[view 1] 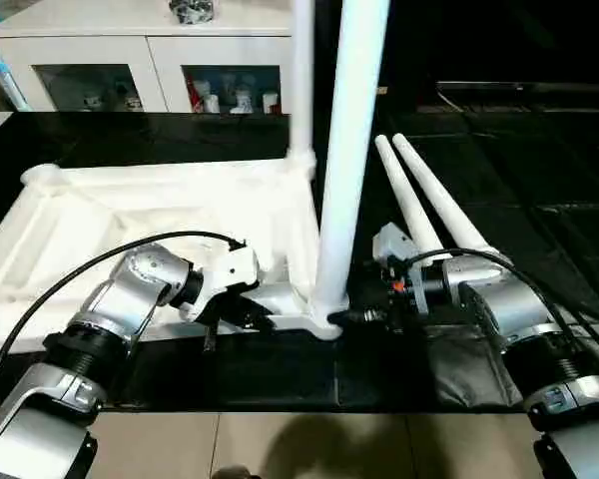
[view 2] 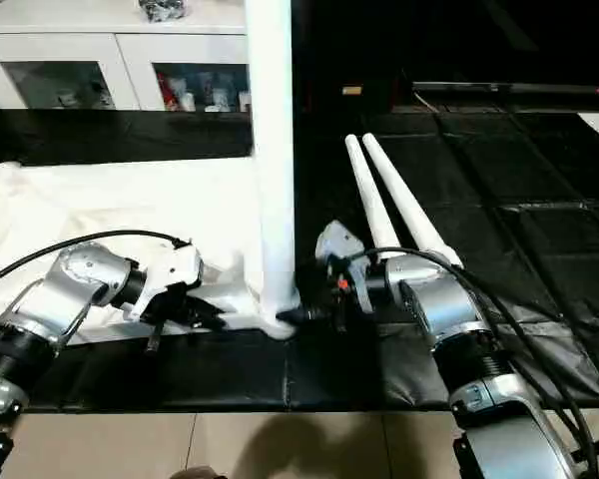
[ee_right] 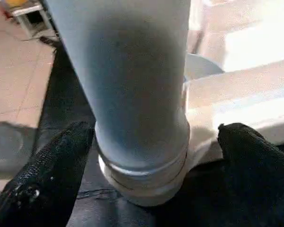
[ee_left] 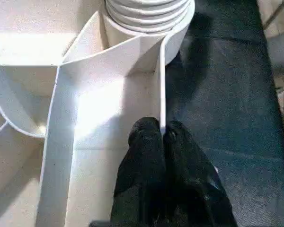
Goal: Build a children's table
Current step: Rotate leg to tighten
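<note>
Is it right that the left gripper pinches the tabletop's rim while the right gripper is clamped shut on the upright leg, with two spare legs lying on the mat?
Not quite. The right gripper is open: in the right wrist view its fingers stand apart on either side of the upright leg. The rest holds: the left gripper pinches the tabletop's rim, and two spare legs lie on the mat.

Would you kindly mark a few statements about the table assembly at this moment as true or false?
1. The left gripper is shut on the tabletop rim. True.
2. The right gripper clamps the upright leg. False: its fingers stand open either side of it.
3. Two spare legs lie on the black mat. True.
4. No leg stands at the far corner. False: a second leg stands there.
</note>
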Available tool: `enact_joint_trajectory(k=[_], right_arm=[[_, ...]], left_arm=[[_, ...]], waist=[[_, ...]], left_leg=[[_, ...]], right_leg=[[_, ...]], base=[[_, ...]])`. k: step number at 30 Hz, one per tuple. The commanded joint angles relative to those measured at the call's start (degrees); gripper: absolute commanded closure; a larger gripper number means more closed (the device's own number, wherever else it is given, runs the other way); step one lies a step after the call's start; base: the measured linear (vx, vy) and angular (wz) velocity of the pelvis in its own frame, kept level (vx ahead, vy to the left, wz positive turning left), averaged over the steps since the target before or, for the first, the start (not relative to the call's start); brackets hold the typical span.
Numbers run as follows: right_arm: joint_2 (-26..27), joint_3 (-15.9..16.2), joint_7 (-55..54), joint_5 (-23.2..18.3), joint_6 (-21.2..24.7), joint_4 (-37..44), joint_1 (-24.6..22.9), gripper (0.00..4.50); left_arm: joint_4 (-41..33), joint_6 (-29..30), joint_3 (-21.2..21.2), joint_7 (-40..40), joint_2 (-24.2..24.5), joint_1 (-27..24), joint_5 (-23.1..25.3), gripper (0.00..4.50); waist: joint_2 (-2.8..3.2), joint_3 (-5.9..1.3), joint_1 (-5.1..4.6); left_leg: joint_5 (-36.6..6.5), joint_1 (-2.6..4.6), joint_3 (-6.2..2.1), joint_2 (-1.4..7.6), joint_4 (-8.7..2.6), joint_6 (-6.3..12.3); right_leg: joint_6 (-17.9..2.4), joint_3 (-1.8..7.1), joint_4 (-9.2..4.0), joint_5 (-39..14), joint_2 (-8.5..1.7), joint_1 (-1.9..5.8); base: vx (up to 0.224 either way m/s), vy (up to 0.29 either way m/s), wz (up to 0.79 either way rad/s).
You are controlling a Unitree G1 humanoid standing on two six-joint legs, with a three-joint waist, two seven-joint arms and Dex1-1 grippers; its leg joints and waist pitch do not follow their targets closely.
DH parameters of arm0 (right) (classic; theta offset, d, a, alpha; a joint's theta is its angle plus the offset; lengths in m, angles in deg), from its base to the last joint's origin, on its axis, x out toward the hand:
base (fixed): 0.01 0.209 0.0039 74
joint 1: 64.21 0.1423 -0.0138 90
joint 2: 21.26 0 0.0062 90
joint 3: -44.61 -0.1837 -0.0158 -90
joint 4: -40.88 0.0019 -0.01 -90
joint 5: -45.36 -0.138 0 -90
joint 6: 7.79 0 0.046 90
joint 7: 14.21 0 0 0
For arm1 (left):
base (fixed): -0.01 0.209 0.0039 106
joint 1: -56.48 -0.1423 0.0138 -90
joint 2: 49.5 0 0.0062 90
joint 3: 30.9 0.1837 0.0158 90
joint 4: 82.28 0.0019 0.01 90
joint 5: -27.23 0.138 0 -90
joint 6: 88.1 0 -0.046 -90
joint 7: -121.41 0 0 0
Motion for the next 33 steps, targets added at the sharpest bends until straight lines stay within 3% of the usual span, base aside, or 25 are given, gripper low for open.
enact_joint_trajectory(k=[1, 5, 22, 26, 31, 33], right_arm=[[0.00, 0.99, 1.09, 0.02, -0.65, 0.34, 1.44, 0.02], [0.71, 1.09, 1.26, 0.17, -0.64, 0.22, 1.38, 0.02], [1.64, 1.54, 1.47, -0.10, -1.41, -0.97, 1.35, 1.61], [1.92, 1.70, 1.39, -0.11, -1.32, -0.69, 0.99, 1.75], [4.37, -0.22, -2.73, -1.42, -0.18, 0.19, 0.04, 1.82], [10.63, -3.73, -16.17, -1.20, 2.02, -2.15, 0.10, 1.83]], left_arm=[[0.06, -1.74, 1.49, -2.55, 0.29, 1.38, 0.54, 4.50], [0.00, -2.29, 1.75, -3.05, 0.14, 1.44, 0.57, 4.50], [0.67, -3.81, 2.13, -3.51, 0.15, 1.50, 0.89, 4.50], [0.75, -3.45, 1.85, -2.78, 0.03, 1.35, 0.87, 4.50], [1.79, 0.88, -0.41, 3.63, -2.46, 1.73, 0.75, 4.50], [1.71, 8.23, -3.24, 11.90, -6.63, 2.69, 0.04, 4.50]], waist=[[-0.40, -4.49, -0.14], [-0.32, -4.54, 0.02], [-0.45, -4.53, 0.08], [-0.50, -4.52, 0.07], [-0.79, -4.41, -0.04], [-0.74, -4.21, -0.44]], left_leg=[[-5.80, 0.48, -0.82, 3.35, -3.54, 4.41], [-5.98, 0.48, -0.87, 3.43, -3.59, 4.01], [-5.92, 0.43, -0.86, 3.39, -3.60, 3.87], [-5.94, 0.43, -0.83, 3.34, -3.59, 3.87], [-5.79, 0.48, -0.74, 3.36, -3.62, 3.62], [-6.84, 0.58, -0.84, 3.20, -3.74, 2.40]], right_leg=[[-9.55, 3.85, -3.63, -13.22, -5.10, 3.55], [-9.73, 3.85, -3.47, -12.72, -5.11, 3.56], [-9.33, 3.83, -3.50, -13.26, -5.09, 3.56], [-9.22, 3.84, -3.55, -13.58, -5.11, 3.57], [-8.84, 3.90, -3.68, -14.79, -5.15, 3.51], [-8.28, 3.84, -4.15, -17.78, -5.24, 3.35]], base=[[0.000, 0.000, 0.00], [0.000, 0.000, 0.00], [0.000, 0.000, 0.00], [0.000, 0.000, 0.00], [0.000, 0.000, 0.00], [0.000, 0.000, 0.00]])
